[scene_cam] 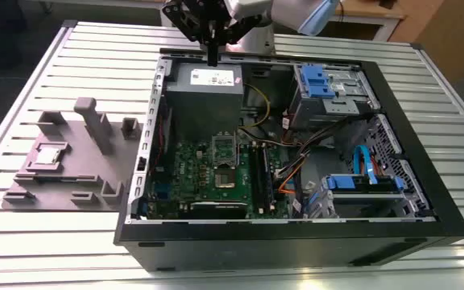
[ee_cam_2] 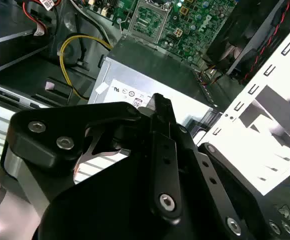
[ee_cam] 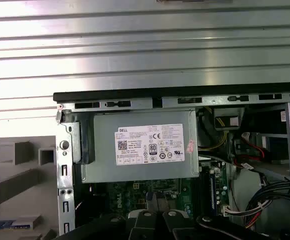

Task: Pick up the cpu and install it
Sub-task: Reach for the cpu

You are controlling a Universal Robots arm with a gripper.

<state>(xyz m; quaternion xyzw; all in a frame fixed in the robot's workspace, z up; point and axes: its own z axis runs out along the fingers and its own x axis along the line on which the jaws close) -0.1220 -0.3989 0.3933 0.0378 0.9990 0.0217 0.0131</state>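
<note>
The cpu, a small silvery square chip, lies flat in a recess of the grey fixture block on the exterior view's left, outside the computer case. My gripper hangs over the case's far edge, above the grey power supply, far from the chip. Its black fingers are pressed together with nothing between them. The motherboard's socket lies in the case below a raised silver frame.
The case lies open on a slatted metal table. Blue-tabbed drive bays, orange, blue and black cables and a yellow cable crowd the exterior view's right. The fixture has upright posts.
</note>
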